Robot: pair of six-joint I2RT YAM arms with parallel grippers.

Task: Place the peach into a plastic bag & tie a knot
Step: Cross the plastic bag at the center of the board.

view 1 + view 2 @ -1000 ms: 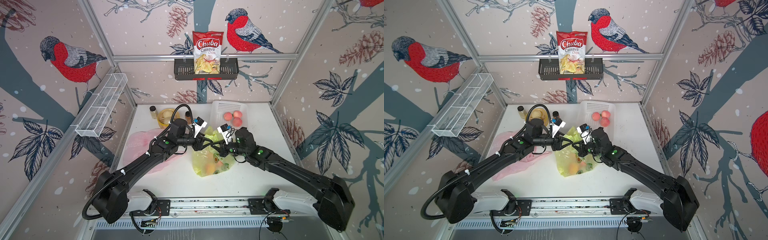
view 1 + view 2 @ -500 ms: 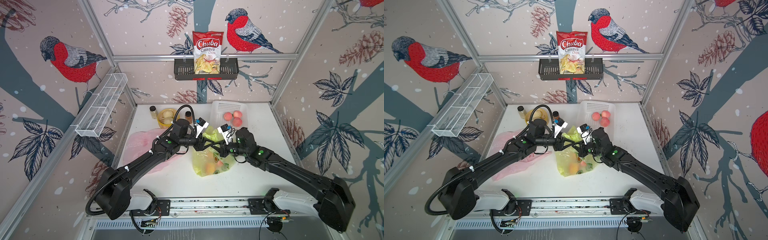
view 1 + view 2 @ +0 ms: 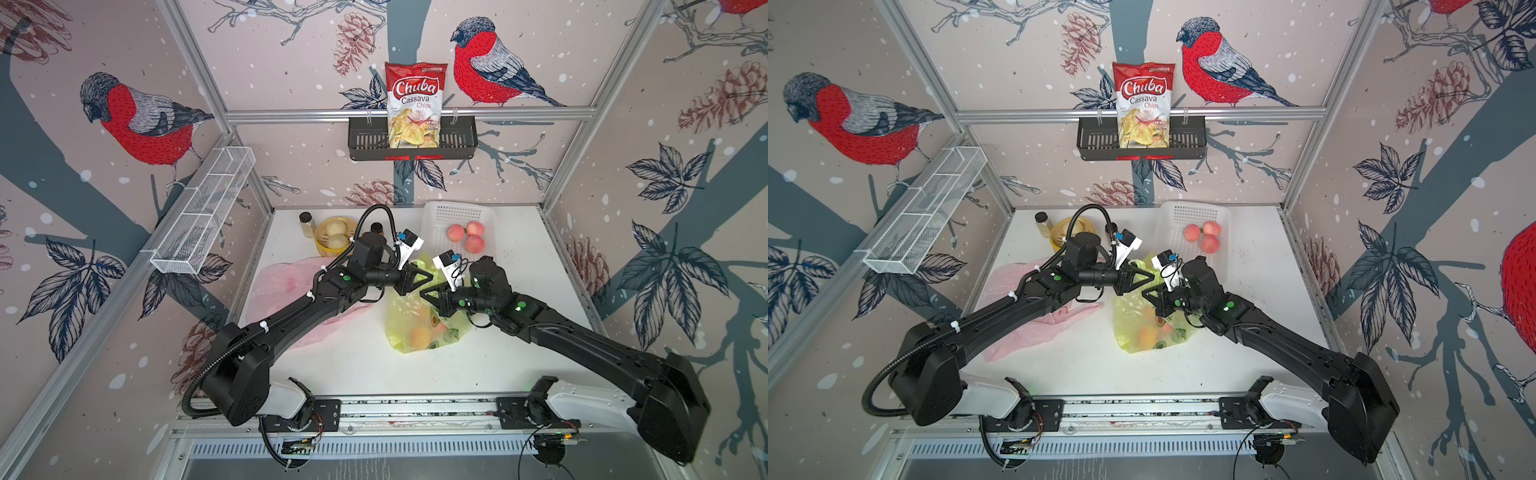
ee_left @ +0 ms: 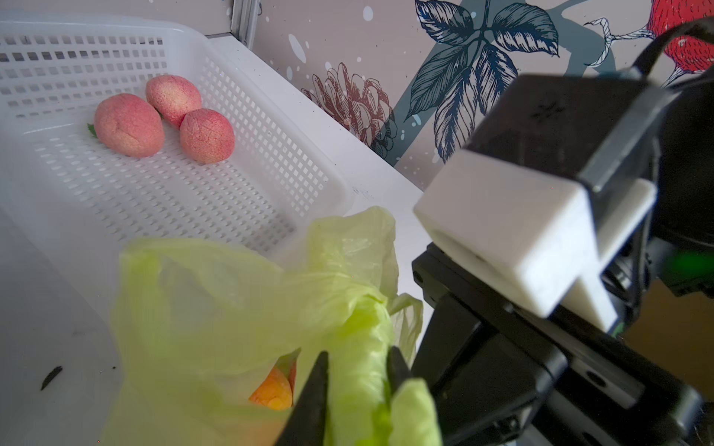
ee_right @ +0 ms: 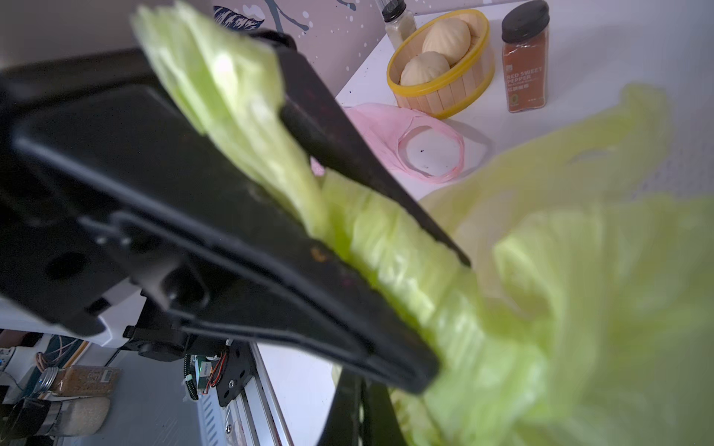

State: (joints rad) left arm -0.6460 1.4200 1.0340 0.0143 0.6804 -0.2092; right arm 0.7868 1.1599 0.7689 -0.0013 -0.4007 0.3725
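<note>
One pink bag [image 3: 282,291] is lying flat on the left of the table [image 3: 353,365], partly under the left arm. A yellow tub [image 3: 322,245] of buns is sitting behind it, with a pale jar [image 3: 306,223] just beside. Next, the left gripper [image 3: 429,277] is reaching in toward the middle. In the left wrist view its fingers [image 4: 315,390] are closing around a gathered fold of the plastic bag [image 3: 405,307]. The yellow-green bag is resting on the table at centre with its neck pulled up, and the peach [image 3: 417,337] is lying inside near the bottom. The right gripper [image 3: 424,294] is meeting it from the other side, fingers closed on the bag's neck just beside the left one. Farthest right, the white basket [image 3: 459,212] is holding three other peaches [image 3: 467,236]
</note>
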